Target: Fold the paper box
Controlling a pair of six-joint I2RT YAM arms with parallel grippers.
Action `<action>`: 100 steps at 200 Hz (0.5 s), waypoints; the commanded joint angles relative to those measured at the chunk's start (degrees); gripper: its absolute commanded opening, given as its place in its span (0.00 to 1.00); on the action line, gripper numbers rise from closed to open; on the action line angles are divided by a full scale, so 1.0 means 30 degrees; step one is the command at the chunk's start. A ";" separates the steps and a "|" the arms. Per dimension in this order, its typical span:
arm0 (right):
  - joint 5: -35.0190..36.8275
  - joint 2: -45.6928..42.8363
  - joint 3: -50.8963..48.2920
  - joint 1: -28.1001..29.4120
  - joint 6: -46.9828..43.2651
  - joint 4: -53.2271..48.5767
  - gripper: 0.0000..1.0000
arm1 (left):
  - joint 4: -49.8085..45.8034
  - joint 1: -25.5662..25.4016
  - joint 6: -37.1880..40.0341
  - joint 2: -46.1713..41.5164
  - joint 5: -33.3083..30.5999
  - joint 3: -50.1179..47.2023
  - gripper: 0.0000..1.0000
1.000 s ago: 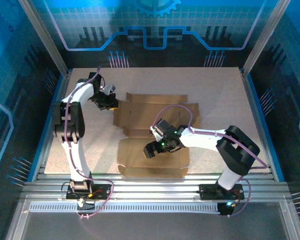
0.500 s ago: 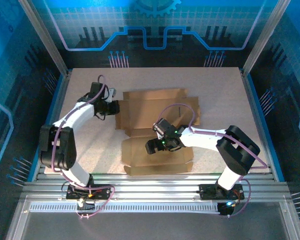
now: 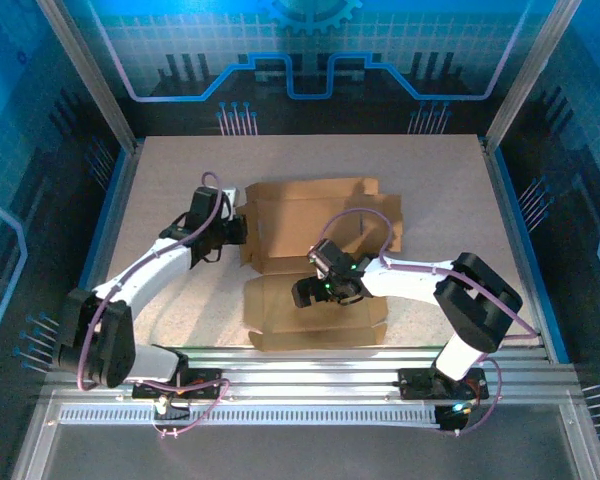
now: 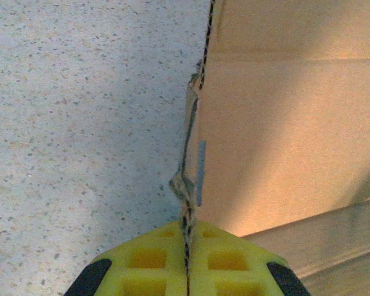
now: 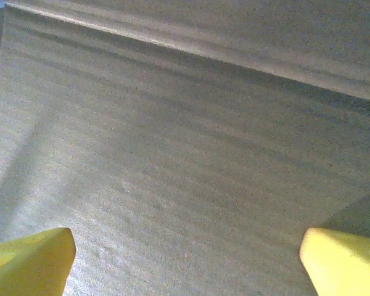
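Left gripper (image 4: pixel 187 242) pinches the left edge of the paper box (image 3: pixel 315 215) (that flap looks raised); right gripper (image 3: pixel 306 293), jaws wide, sits over its near panel.

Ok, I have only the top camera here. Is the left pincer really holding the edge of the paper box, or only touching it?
Observer: Holding. In the left wrist view the left pincer is shut, with the thin edge of the paper box pinched between its yellow fingers.
Operator: And the right pincer, does it hold something?
Observer: No. In the right wrist view the right pincer is open, its fingertips wide apart over a flat panel of the box, nothing between them.
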 commanded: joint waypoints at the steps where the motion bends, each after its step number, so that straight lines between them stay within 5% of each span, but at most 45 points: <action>1: 0.0538 0.0317 -0.0831 0.0161 0.0560 -0.0709 0.96 | -0.2353 -0.1117 -0.0692 -0.0466 -0.0161 -0.1179 0.07; 100: 0.0152 -0.0005 -0.1233 0.0608 0.1007 -0.0208 0.96 | -0.2433 -0.4967 -0.3353 -0.3013 -0.4230 -0.4831 0.10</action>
